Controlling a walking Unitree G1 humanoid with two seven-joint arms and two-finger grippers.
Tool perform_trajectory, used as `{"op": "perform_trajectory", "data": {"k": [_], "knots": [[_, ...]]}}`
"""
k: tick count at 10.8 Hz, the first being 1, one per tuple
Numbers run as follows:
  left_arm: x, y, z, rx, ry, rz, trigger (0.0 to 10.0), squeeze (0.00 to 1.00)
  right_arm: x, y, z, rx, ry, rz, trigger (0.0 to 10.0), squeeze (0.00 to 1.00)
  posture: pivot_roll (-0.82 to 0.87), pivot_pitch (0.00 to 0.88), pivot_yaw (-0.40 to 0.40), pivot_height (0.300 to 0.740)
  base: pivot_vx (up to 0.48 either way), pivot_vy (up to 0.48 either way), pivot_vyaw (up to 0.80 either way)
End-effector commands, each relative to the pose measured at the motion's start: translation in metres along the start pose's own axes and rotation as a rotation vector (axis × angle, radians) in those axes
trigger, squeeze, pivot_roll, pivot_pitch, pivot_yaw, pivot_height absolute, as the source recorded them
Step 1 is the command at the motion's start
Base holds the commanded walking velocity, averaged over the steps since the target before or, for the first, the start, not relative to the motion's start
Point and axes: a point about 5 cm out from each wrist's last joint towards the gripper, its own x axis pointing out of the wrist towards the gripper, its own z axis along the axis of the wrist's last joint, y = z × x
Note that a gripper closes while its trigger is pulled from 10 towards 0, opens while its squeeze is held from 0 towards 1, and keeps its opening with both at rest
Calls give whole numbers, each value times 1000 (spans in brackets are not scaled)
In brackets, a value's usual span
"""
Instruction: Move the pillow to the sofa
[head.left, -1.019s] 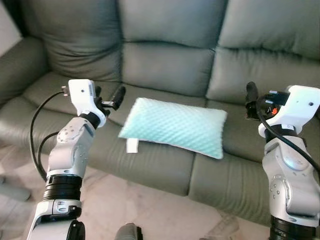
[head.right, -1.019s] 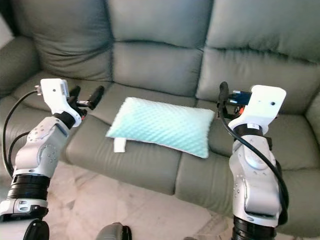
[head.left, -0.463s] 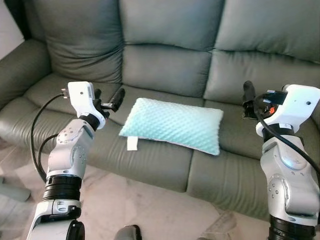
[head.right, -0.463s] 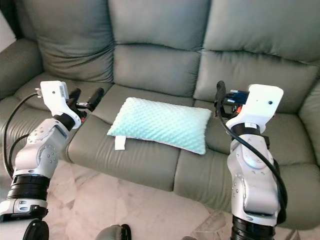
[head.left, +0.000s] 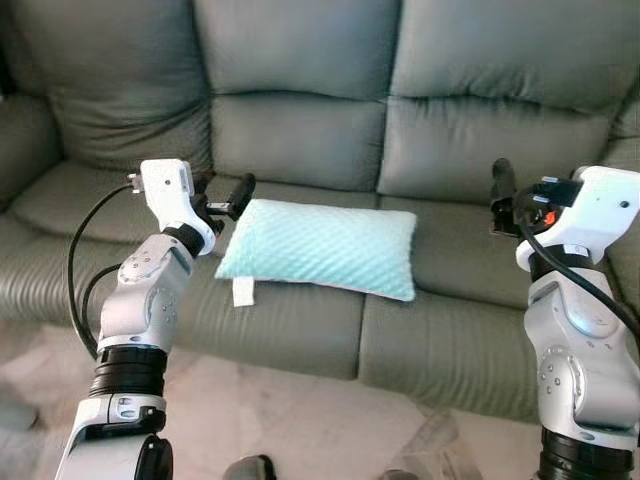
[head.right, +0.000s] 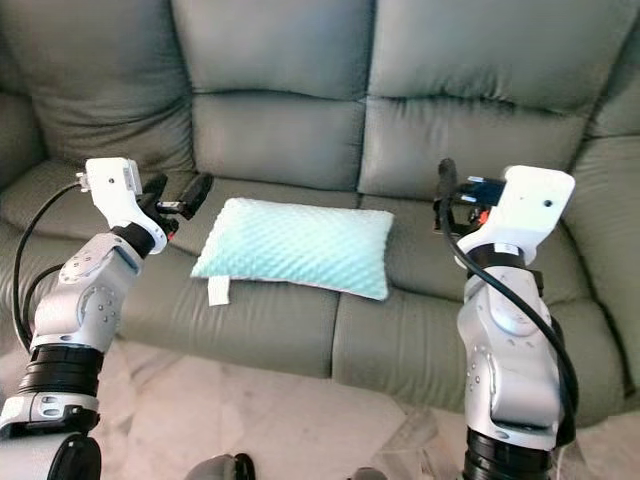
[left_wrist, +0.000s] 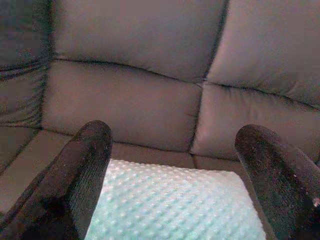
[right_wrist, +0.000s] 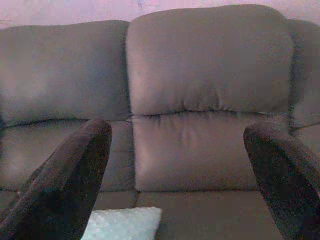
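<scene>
Left end effector (head.left: 228, 197) hovers with fingers spread, empty, just beside the pillow's (head.left: 320, 247) left edge. Right end effector (head.left: 500, 200) likewise spread and empty, raised well apart to the pillow's right. Pillow lies flat on the sofa (head.left: 300, 130) seat, across the middle cushions. Judged light, soft, compressible, dimpled fabric not slippery; best pinched at a corner or edge. Sofa grey, smooth, padded; pale floor (head.left: 300, 430) below.

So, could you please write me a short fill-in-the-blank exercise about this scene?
1. The light blue pillow lies on the ____ cushion of the grey sofa.
2. The left gripper has its fingers ____.
3. The right gripper holds ____.
4. A white ____ hangs from the pillow's corner.

Missing words: seat; open; nothing; tag
</scene>
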Motion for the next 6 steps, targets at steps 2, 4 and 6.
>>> {"op": "perform_trajectory", "data": {"k": [2, 4, 6], "knots": [[-3, 7, -3, 6, 19, 23, 10000, 0, 0, 2, 2, 9, -5, 10, 10000, 0, -205, 173, 62, 740, 0, 0, 0], [-3, 6, -3, -5, 25, 17, 10000, 0, 1, 2, 2, 9, -6, 13, 10000, 0, -202, 178, 61, 740, 0, 126, 0], [-2, 6, -3, -7, 34, 12, 10000, 0, 2, 3, 2, 10, -9, 14, 10000, 0, -200, 179, 62, 740, 0, 480, 0]]}}
